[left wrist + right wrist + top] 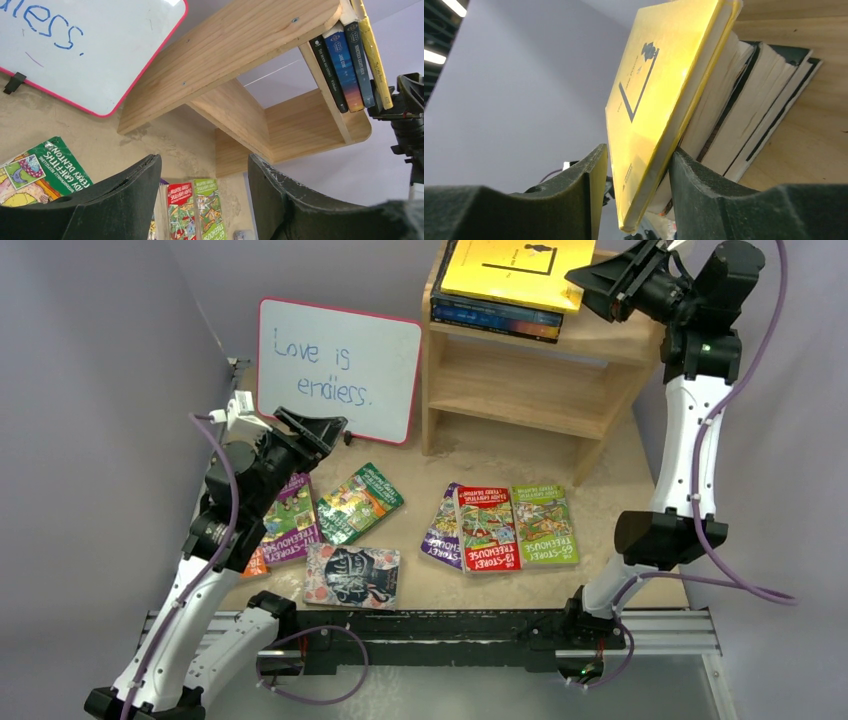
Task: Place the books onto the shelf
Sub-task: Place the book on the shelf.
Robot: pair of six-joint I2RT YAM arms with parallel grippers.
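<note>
The books (486,528) on the table look thin, light and slick-covered, best pinched at an overhanging edge, while the left gripper (204,200) is held open and empty and the right gripper (638,192) is seen parted around the yellow book (659,100).

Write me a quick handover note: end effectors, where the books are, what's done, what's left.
Right end effector: open around the yellow book, which tops the stack on the shelf.
Left end effector: open, empty, above the table.
Done: four books stacked on the top tier.
Left: about seven on the table, three by the red book, the rest by the floral book.
</note>
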